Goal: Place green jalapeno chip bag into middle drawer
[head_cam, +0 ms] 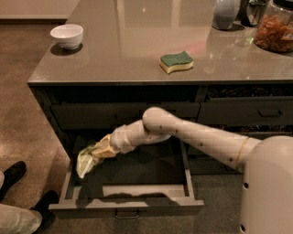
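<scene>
The green jalapeno chip bag (85, 160) is a crumpled light-green and white foil bag. It hangs from my gripper (97, 151) over the left side of the open middle drawer (126, 207). The gripper is shut on the bag's top, just above the drawer's grey inner tray. My white arm reaches in from the right, across the drawer opening. The drawer is pulled out wide, its flat front with a small dark handle at the bottom of the view.
A white bowl (67, 35) stands on the counter's far left. A green-and-yellow sponge (176, 61) lies mid-counter. A grey jug (226, 13) and a jar of snacks (274, 27) stand at the back right. Shut drawers (249, 112) sit to the right. A person's shoes (13, 176) are at the lower left.
</scene>
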`<state>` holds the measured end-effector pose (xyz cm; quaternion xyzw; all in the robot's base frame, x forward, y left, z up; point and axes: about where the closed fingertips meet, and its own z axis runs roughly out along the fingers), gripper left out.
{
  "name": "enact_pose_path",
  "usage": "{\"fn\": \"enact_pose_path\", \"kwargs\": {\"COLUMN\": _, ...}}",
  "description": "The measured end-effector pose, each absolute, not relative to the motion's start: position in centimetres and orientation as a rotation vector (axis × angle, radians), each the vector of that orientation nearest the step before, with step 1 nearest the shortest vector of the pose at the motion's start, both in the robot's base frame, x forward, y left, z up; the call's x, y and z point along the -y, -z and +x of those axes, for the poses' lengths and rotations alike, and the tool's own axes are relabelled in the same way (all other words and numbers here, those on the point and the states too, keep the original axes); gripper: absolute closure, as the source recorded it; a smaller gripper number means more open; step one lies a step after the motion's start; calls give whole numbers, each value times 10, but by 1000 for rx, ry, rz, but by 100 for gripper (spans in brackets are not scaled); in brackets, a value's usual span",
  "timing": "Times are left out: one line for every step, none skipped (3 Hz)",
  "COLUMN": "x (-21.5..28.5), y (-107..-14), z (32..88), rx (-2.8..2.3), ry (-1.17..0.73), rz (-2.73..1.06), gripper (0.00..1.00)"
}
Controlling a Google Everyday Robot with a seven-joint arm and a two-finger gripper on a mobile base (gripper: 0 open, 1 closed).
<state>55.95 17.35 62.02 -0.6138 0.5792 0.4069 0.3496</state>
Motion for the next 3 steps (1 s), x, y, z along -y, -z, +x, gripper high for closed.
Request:
{"fn": "enact_pose_path", "kwargs": {"x": -185, "y": -556, "z": 555, "rx": -1567, "ry": -1087, "rz": -1560, "gripper": 100}}
{"fn": "enact_pose_path", "kwargs": {"x": -196, "y": -508, "z": 553, "rx": -1685, "ry": -1086, "rz": -1545, "gripper": 100}}
{"fn": "enact_pose_path", "kwargs": {"x": -197, "y": -478, "z": 551, "rx": -1849, "ry": -1078, "rz": -1551, "gripper": 100}}
